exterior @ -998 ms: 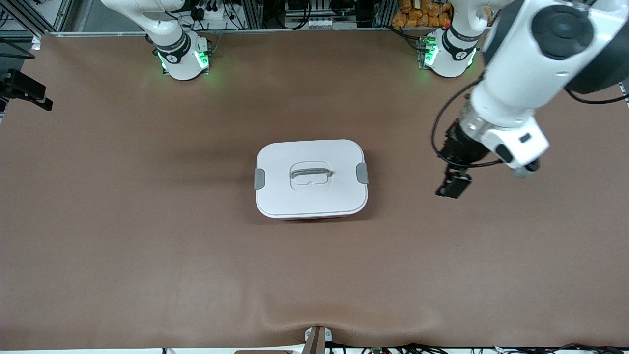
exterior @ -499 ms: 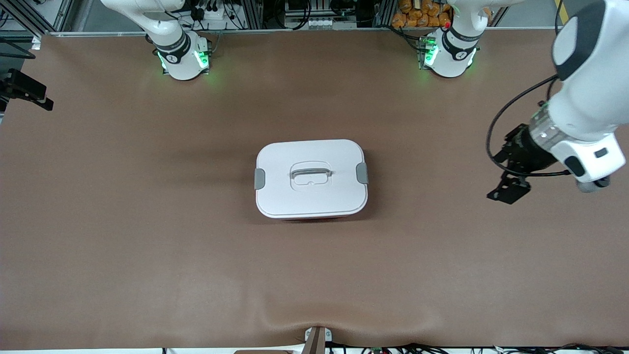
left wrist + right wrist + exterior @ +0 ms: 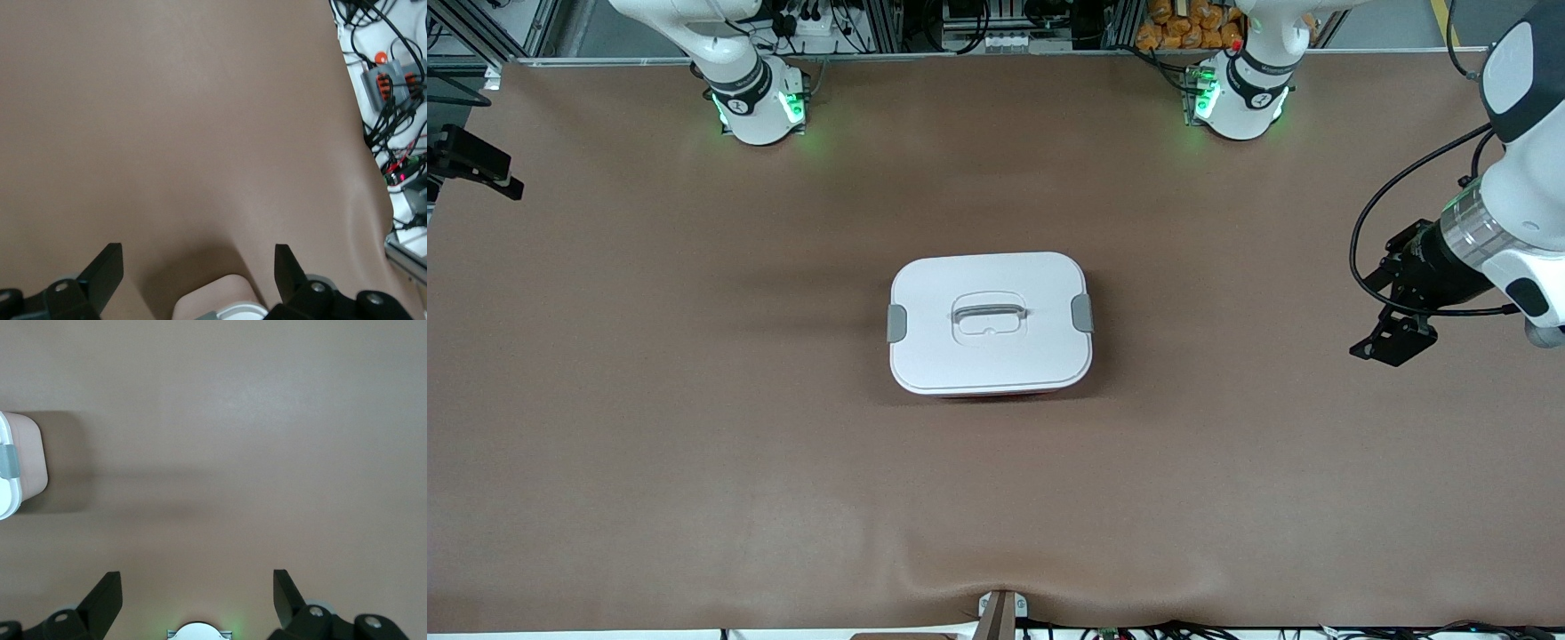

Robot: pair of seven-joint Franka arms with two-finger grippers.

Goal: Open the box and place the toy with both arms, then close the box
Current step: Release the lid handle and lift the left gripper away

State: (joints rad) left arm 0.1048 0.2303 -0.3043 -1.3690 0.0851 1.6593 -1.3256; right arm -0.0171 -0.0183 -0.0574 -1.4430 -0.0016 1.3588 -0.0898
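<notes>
The box (image 3: 990, 322) stands closed in the middle of the table, its white lid on, a grey clip (image 3: 1082, 313) at each end and the handle lying flat. My left gripper (image 3: 1391, 340) hangs open over bare table toward the left arm's end, well apart from the box. In the left wrist view the left gripper (image 3: 198, 267) holds nothing, and one box corner (image 3: 217, 297) shows between its fingers. My right gripper (image 3: 197, 590) is open and empty, over the table in front of its base (image 3: 199, 632); the box (image 3: 23, 463) shows at the picture's edge. The toy is out of view.
The two green-lit bases (image 3: 756, 102) (image 3: 1240, 98) stand along the table's back edge. A black device (image 3: 471, 164) sits at the right arm's end. A small bracket (image 3: 1000, 612) is at the edge nearest the front camera. Cables and connectors (image 3: 393, 80) lie off the table's edge.
My left arm has swung away from the box toward its own end of the table, its gripper still open. The box has not moved.
</notes>
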